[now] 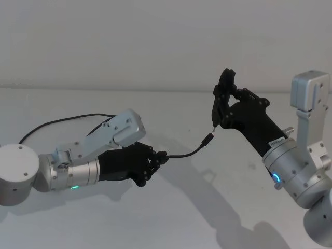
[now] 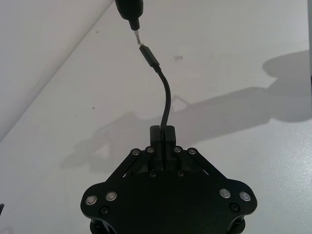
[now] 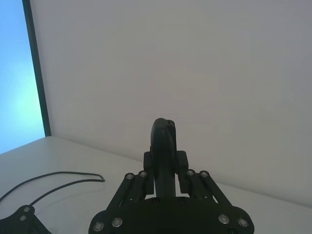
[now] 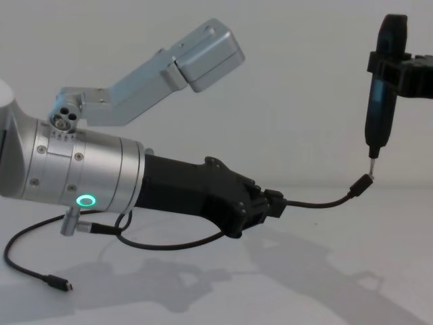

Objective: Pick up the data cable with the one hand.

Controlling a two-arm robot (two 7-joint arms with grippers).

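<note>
My left gripper (image 1: 161, 156) (image 4: 273, 204) (image 2: 162, 134) is shut on the data cable (image 1: 190, 152) (image 4: 318, 202) (image 2: 166, 100) and holds it above the table. A short length of the thin black cord curves up from the fingers to its small plug (image 1: 207, 139) (image 4: 362, 184) (image 2: 149, 56). My right gripper (image 1: 226, 104) (image 3: 165, 163) is shut on a slim black pen-like tool (image 1: 223, 89) (image 4: 381, 88) (image 3: 164, 141) held upright. The tool's metal pin tip meets the plug's end.
The rest of the cable trails back over the white table (image 1: 171, 218) in a loop (image 1: 57, 122) (image 3: 63, 176). Its other plug (image 4: 62, 284) lies near the front left. A plain wall stands behind the table.
</note>
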